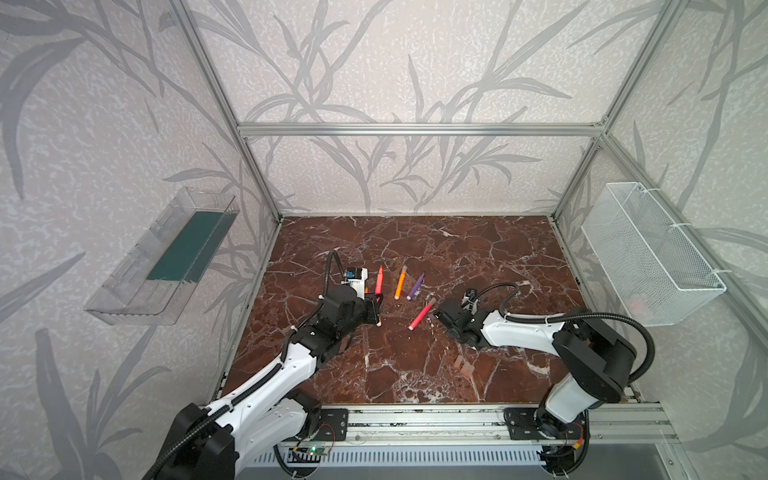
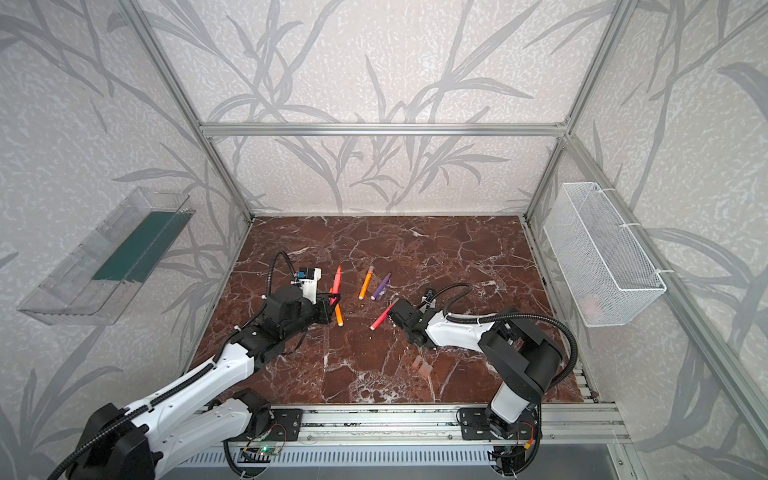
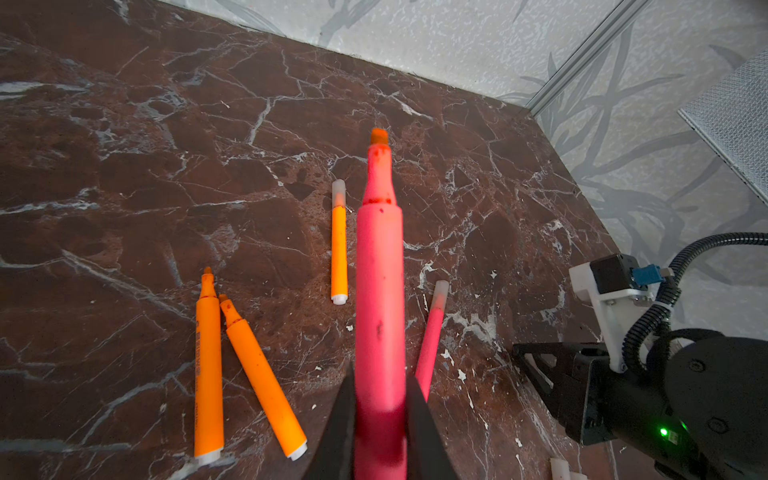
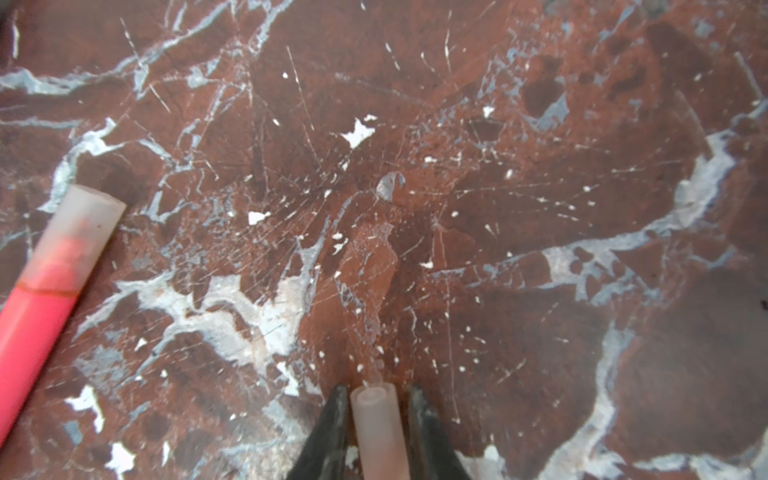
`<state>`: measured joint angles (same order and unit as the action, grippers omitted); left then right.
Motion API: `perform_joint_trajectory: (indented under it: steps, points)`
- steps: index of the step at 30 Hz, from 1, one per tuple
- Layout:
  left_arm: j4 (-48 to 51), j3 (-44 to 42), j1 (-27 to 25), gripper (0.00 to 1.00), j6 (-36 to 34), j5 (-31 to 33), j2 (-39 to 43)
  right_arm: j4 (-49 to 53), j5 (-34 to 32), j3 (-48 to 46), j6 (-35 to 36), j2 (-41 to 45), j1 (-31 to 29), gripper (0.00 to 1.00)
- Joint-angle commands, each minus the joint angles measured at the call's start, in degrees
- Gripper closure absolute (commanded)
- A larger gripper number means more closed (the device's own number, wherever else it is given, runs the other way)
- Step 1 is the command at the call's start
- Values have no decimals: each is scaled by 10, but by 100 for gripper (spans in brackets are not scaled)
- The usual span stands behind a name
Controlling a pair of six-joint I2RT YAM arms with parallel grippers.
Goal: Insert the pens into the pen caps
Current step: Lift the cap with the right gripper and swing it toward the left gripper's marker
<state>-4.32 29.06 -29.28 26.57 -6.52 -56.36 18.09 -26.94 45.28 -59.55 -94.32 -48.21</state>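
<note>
In both top views the left gripper [image 1: 375, 305] is clamping a pink pen [image 1: 378, 281] left of the middle of the marble table [image 1: 415, 374], with the pen's tip pointing toward the back wall. A capped orange pen [image 1: 400, 283], a purple pen [image 1: 417, 286] and a capped pink pen [image 1: 422, 314] are lying to its right. The right gripper [image 1: 437, 311] is sitting just beside the capped end of that last pen. Two loose caps [image 1: 465, 366] are resting nearer the front, close to the right arm.

In the left wrist view the left gripper [image 3: 380, 386] is pressing its jaws against both sides of the pink pen [image 3: 380, 291], whose orange tip is showing bare. Two uncapped orange pens [image 3: 208, 374] are lying together on the table, tips close and butts spread apart.

In the right wrist view a cap [image 4: 380, 432] is sitting between the jaws of the right gripper [image 4: 378, 392]. They are standing close on either side, but I cannot tell whether they are gripping it. The capped pink pen [image 4: 37, 307] is lying apart from them.
</note>
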Motion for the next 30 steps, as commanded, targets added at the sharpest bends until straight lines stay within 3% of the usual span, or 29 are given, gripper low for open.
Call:
perform_joint_trajectory:
  steps: [1,11,20,25,30]
  points:
    - [1,12,-3,100,-9,7,-1,9,10,-19,-4,-3,4,77]
    - [-27,5,-15,100,-18,-41,-2,-1,-4,-53,-3,77,11,87]
    - [-62,17,-83,100,-57,-104,-29,-55,-26,-100,31,209,26,88]
    - [-120,17,-117,100,-55,-166,-61,-164,56,-156,69,300,82,91]
    - [-190,18,-149,100,-33,-194,-96,-194,67,-164,79,393,87,99]
